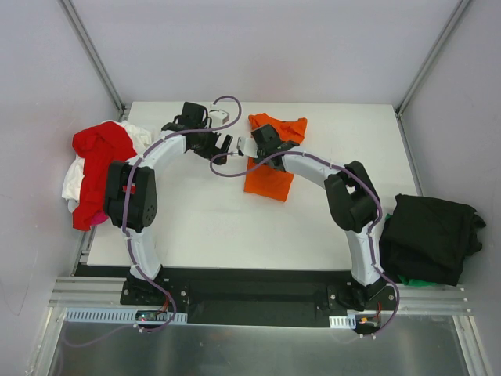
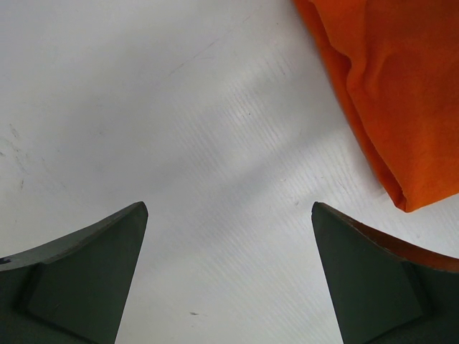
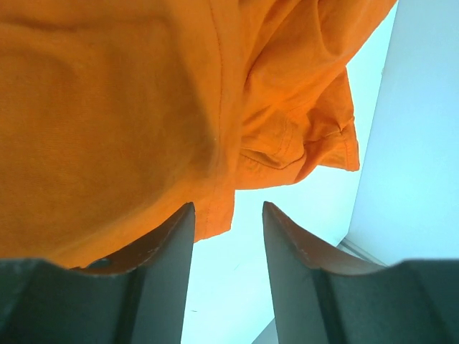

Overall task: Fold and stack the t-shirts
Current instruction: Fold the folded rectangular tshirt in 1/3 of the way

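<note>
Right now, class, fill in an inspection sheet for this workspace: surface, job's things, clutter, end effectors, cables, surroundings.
Surface: white table, bare in the middle.
Job's things: orange t-shirt partly folded at the far centre; red t-shirt heaped on a white t-shirt at the left edge; black pile at the right edge.
Clutter: green scrap under the black pile.
End effectors: left end effector open above bare table beside the orange t-shirt; right end effector open, orange cloth draped by one finger, nothing between the jaws.
Cables: purple cable runs along each arm, looping at the far side.
Surroundings: pale walls, metal posts, aluminium rail at the near edge.
</note>
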### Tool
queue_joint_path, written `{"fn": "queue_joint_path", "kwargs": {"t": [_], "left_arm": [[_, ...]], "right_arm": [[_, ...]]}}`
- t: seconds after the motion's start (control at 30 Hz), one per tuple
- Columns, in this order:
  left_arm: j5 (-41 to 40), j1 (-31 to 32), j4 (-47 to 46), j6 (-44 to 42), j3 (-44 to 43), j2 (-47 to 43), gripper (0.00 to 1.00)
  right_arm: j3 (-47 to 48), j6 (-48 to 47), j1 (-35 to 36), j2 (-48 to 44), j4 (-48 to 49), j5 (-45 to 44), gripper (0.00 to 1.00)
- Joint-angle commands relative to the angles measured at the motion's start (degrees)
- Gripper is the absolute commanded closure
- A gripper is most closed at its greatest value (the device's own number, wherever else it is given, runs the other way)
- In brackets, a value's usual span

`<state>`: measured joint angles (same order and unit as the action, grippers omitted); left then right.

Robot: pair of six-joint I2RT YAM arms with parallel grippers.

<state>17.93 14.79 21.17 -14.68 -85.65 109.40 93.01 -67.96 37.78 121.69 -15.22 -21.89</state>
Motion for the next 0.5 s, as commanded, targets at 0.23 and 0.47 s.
{"fn": "queue_joint_path", "kwargs": {"t": [0.23,0.47], "left_arm": [[0.9,0.1,-1.1,1.1,-0.4,-4.9,0.01],[0.7,0.1,-1.1,3.2,-2.5,-3.6,0.01]], "right_arm": [[-9.3,9.6,3.5,-14.6,-3.9,-0.7,0.38],[-17.0,16.4,9.8,-22.3,-8.2,0.2,0.37]]}}
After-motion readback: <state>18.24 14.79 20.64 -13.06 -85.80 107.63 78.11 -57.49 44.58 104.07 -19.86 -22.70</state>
